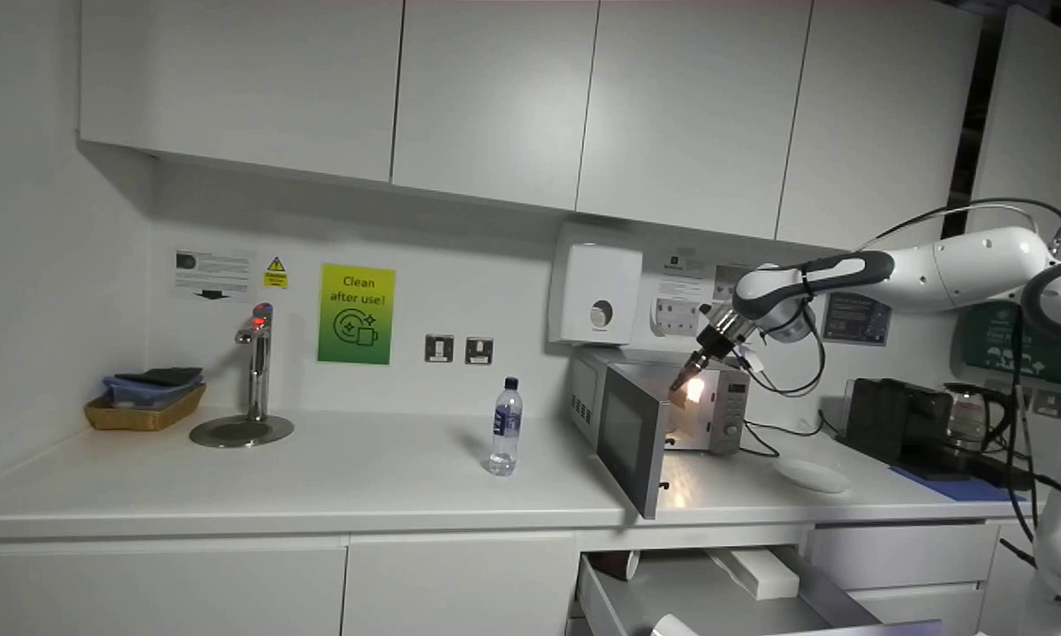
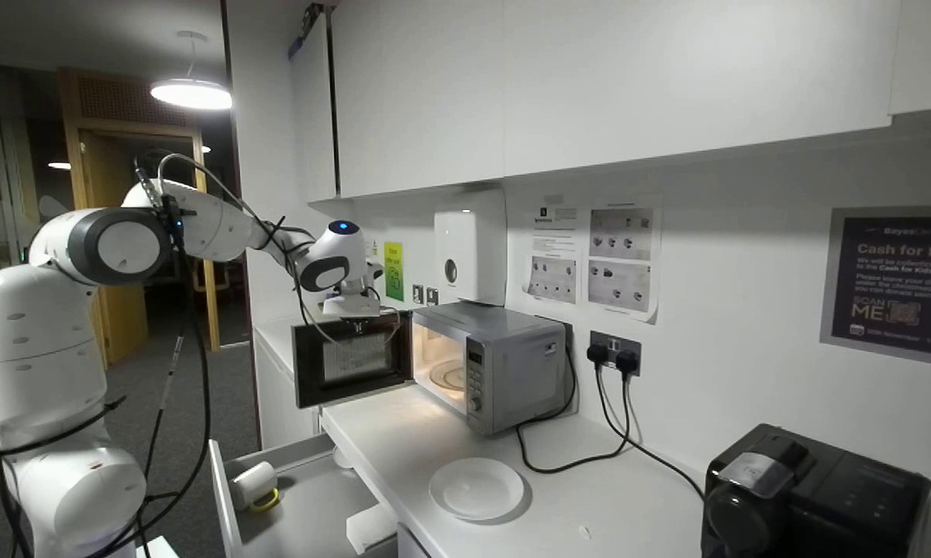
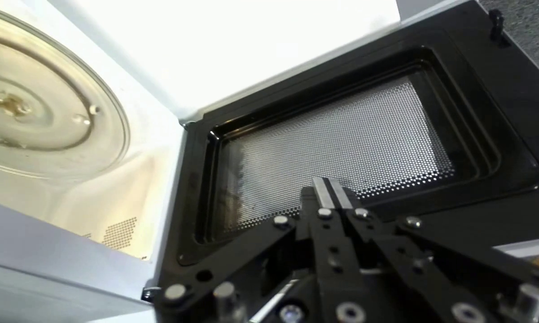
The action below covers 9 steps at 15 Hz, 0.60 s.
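My gripper point(image 3: 327, 180) is shut, its two pale fingertip pads pressed together with nothing between them. In the wrist view the tips lie over the mesh window point(image 3: 341, 130) on the inner face of the microwave door point(image 3: 511, 197); whether they touch it I cannot tell. The grey microwave point(image 2: 515, 372) stands with its door point(image 2: 308, 384) swung wide out and its inside lit. A glass turntable point(image 3: 49, 107) shows inside the cavity. In both exterior views the gripper point(image 1: 677, 384) points down beside the inner side of the door point(image 1: 629, 433).
On the counter lie a white plate point(image 2: 477, 488) and a black coffee machine point(image 2: 806, 496), with black cables point(image 2: 566, 465) between. A water bottle point(image 1: 506, 430) stands beyond the door. Below, a drawer point(image 2: 229, 504) is pulled out, holding a mug point(image 2: 254, 484) and a white box point(image 2: 372, 528).
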{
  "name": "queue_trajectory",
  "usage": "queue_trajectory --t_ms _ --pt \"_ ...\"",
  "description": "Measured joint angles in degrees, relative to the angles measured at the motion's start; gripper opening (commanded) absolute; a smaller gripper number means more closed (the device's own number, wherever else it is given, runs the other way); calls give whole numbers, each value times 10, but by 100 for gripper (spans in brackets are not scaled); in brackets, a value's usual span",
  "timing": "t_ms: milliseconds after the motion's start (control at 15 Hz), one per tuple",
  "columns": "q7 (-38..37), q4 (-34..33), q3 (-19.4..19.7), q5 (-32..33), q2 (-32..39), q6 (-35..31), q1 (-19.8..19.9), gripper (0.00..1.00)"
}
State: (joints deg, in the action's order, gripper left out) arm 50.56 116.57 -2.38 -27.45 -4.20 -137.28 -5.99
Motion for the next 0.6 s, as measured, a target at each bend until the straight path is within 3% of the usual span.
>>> queue_trajectory --t_ms 600 --pt "-53 45 48 78 -49 0 38 0"
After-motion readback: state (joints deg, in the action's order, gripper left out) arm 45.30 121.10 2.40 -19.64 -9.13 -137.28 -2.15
